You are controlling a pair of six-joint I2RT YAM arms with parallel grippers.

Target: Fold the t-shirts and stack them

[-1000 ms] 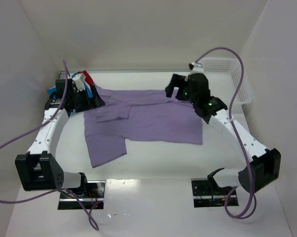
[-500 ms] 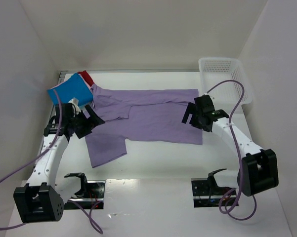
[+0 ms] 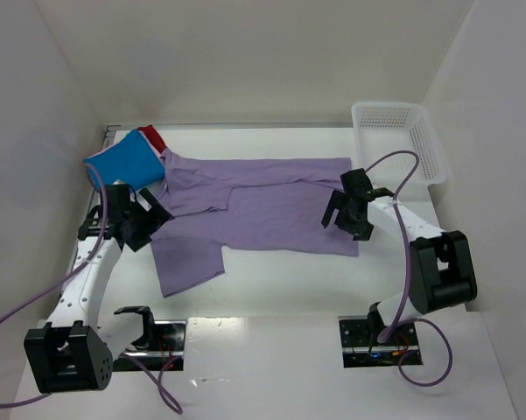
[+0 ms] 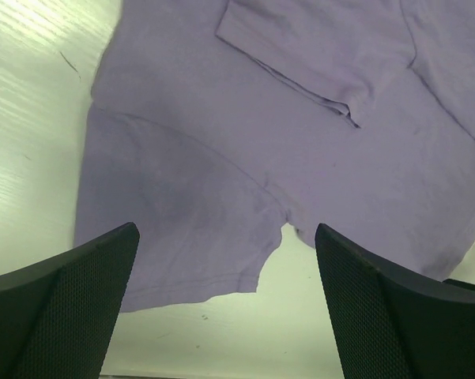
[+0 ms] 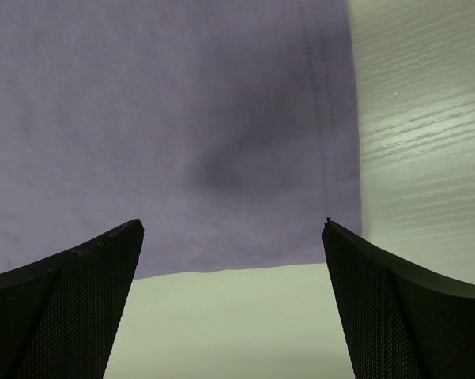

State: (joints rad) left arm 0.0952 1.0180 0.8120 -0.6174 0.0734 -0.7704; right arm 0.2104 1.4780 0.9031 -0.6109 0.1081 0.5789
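Note:
The lavender-purple t-shirt (image 3: 263,210) lies spread flat across the middle of the table, one sleeve (image 3: 188,262) pointing toward the near left. It fills the left wrist view (image 4: 300,118) and the right wrist view (image 5: 166,118). A folded bright blue shirt (image 3: 122,162) sits on a red one (image 3: 154,136) at the far left corner. My left gripper (image 3: 153,219) is open and empty above the shirt's left edge. My right gripper (image 3: 341,219) is open and empty above the shirt's right near corner. No pink shirt shows.
A white mesh basket (image 3: 403,140) stands at the far right by the wall. White walls close in the table on three sides. Bare table (image 3: 271,289) lies between the shirt and the arm bases.
Both arms have drawn back from the far side of the shirt toward its near edges, uncovering the blue and red folded shirts and the basket. Both grippers stay open.

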